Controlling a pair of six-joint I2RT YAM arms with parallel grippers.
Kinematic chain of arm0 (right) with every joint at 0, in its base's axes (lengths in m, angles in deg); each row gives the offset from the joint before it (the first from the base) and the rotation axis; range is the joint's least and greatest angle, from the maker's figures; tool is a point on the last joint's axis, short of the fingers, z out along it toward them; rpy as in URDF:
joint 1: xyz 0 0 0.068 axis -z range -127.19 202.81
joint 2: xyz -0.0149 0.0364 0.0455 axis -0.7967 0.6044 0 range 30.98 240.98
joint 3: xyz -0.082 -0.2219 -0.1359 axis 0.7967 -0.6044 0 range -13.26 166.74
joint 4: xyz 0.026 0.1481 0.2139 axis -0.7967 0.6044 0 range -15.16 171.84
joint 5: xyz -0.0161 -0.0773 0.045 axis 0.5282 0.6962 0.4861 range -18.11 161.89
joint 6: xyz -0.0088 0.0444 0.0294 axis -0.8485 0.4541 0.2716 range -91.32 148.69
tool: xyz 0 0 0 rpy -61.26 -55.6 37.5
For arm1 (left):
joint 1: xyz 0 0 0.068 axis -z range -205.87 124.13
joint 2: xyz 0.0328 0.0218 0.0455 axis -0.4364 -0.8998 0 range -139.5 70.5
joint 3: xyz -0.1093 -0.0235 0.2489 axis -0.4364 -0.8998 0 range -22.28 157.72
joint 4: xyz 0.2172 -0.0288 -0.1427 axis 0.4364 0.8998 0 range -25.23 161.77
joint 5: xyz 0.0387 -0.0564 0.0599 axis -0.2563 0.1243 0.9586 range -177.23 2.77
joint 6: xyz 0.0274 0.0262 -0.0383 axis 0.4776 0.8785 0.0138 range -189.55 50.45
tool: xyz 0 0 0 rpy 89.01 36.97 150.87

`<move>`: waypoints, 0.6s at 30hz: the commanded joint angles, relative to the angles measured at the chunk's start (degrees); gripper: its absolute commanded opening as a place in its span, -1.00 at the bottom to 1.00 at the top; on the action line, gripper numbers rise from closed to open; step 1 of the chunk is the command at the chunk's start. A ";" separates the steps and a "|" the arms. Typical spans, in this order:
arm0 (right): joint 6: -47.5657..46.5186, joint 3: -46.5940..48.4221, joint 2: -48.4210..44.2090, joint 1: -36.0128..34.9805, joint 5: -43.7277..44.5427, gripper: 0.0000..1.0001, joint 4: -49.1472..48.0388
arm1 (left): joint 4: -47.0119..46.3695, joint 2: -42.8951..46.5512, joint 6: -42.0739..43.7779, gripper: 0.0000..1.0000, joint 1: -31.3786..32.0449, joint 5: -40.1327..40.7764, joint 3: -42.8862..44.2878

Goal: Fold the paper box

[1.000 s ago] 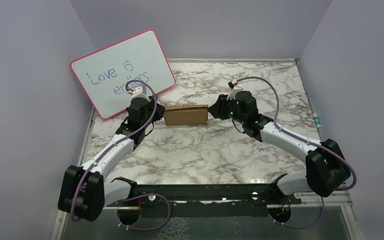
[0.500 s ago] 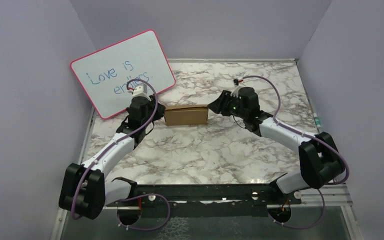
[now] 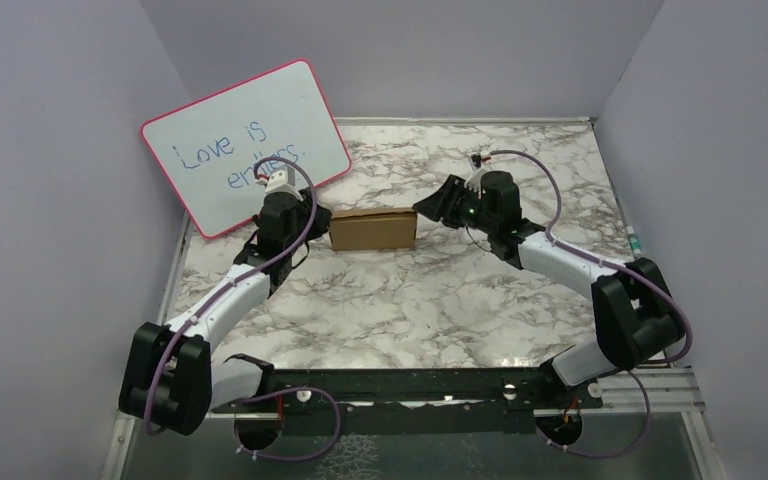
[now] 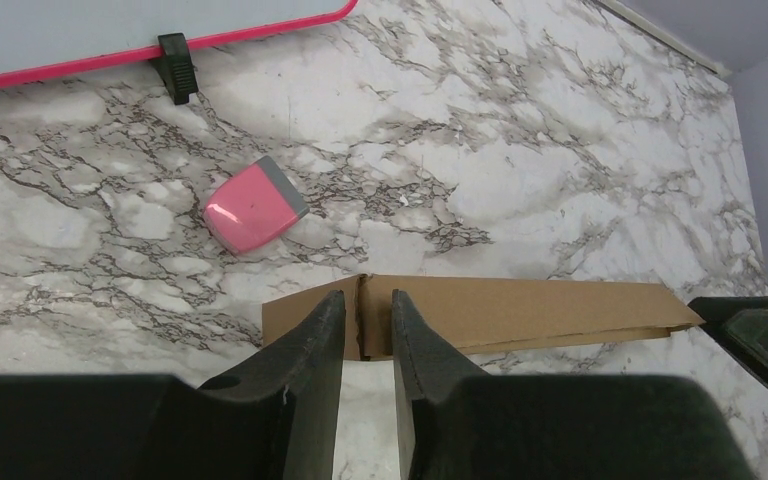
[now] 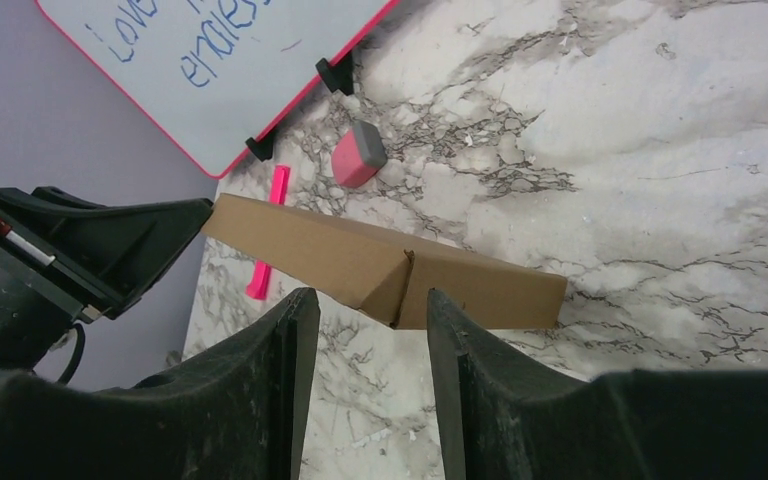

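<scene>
Pink-framed whiteboard (image 3: 245,145) leans at the back left on black clip feet, blue handwriting on it. In front of it on the marble table (image 3: 410,310) lie a pink eraser (image 4: 253,205) with a grey end and, nearer the left wall, a slim pink stick (image 5: 268,230). Both are apart from the cardboard.

Left gripper (image 4: 365,305): fingers drawn nearly together, only a thin slit between them. The slit sits over a seam at the left end of the paper box (image 3: 373,229), and the cardboard edge shows beyond it. Does not read as a pinch on that end.

Box sits mid-table between the two arms, long axis running left to right, an upright brown box with a lid. Top face plain, one crease visible near the right end in the right wrist view.

Right gripper (image 5: 370,295): fingers parted moderately, nothing between the pads. Its tips are at the box's right end, the creased corner showing in the gap. Contact there not clear.
</scene>
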 commanded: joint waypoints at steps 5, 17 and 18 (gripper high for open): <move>1.69 2.59 4.04 0.64 -1.20 -0.06 -1.29 | 5.68 -2.37 1.42 -0.51 0.23 -1.65 -1.07; -1.67 -5.44 8.09 0.60 -4.03 -0.36 -5.59 | 1.51 -4.36 -1.28 -0.46 0.22 -5.38 -3.84; -2.38 -6.34 8.33 0.64 -3.95 -0.38 -6.06 | 0.75 -4.69 -1.69 -0.44 0.08 -6.11 -4.60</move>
